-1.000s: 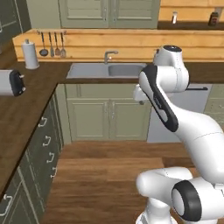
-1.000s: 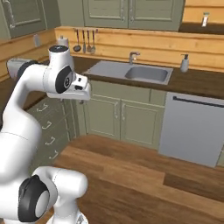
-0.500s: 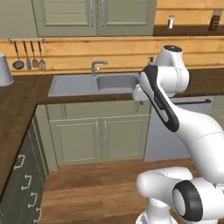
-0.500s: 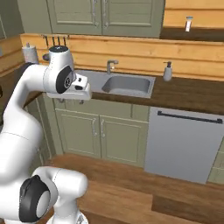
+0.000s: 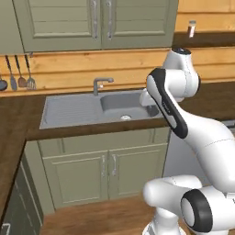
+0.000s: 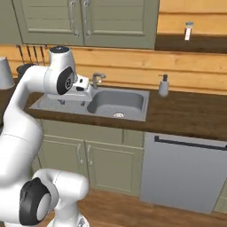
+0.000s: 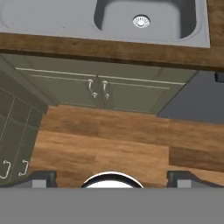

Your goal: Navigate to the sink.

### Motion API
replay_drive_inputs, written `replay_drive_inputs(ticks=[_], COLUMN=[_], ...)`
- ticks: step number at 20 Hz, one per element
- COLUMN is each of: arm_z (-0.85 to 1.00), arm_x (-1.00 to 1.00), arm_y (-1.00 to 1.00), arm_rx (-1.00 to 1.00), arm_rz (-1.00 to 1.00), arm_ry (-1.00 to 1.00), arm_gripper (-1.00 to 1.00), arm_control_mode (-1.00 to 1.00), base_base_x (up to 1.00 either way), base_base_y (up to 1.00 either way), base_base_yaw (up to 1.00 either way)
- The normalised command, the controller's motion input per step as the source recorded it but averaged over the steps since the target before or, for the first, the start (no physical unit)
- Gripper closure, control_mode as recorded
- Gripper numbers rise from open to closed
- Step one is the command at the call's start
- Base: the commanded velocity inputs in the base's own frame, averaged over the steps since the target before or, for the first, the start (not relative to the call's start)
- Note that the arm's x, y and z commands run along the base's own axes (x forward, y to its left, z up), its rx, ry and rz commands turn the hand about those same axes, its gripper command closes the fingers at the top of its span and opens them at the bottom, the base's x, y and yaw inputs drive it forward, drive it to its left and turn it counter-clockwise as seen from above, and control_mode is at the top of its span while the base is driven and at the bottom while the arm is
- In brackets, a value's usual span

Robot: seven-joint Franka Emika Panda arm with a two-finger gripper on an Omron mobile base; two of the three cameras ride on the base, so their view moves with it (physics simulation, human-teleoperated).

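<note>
Sink [image 5: 94,108] position: set into the dark wooden surface [image 6: 186,117] directly ahead of the base, below the green wall cabinets [image 5: 96,23]. In the left base view it is seen centred, with the ribbed draining board [image 5: 69,110] to the left of the basin [image 5: 124,103]. In the hand view the basin and its drain [image 7: 141,20] are seen at the top edge, above the double-door cupboard [image 7: 98,89] under the sink.

Task progress: the approach is judged nearly complete. The sink is faced squarely, and only a strip of wooden floor [image 7: 100,140] is seen between the base and the cupboard. A short final closing move, or none, is judged to be left.

Fingers [image 7: 39,177]: two dark tips are seen far apart at the bottom of the hand view, with nothing between them; they are judged released and empty. The hand is seen held above the floor, short of the front edge of the surface.

Count:
- one sink, with one basin, one drain and one faucet [image 5: 102,83]
- one soap dispenser [image 6: 164,85], on the surface to the right of the sink
- four hanging utensils [image 5: 20,73] in the left base view
- one dishwasher front [image 6: 181,170]
- one small bottle [image 6: 189,31] on the upper shelf
</note>
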Motion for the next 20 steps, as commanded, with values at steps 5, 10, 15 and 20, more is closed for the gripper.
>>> replay_drive_inputs(ticks=[5, 10, 15, 20], arm_z=[0.0, 0.0, 0.0, 0.0], arm_x=[0.0, 0.0, 0.0, 0.0], arm_y=[0.0, 0.0, 0.0, 0.0], arm_rx=[0.0, 0.0, 0.0, 0.0], arm_rz=[0.0, 0.0, 0.0, 0.0], arm_ry=[0.0, 0.0, 0.0, 0.0], arm_gripper=[-1.0, -1.0, -1.0, -1.0], arm_control_mode=[1.0, 1.0, 1.0, 1.0], base_base_x=[1.0, 0.96, 0.97, 0.63], base_base_y=[0.42, 0.48, 0.42, 0.22], base_base_yaw=[-0.21, -0.07, -0.03, 0.0])
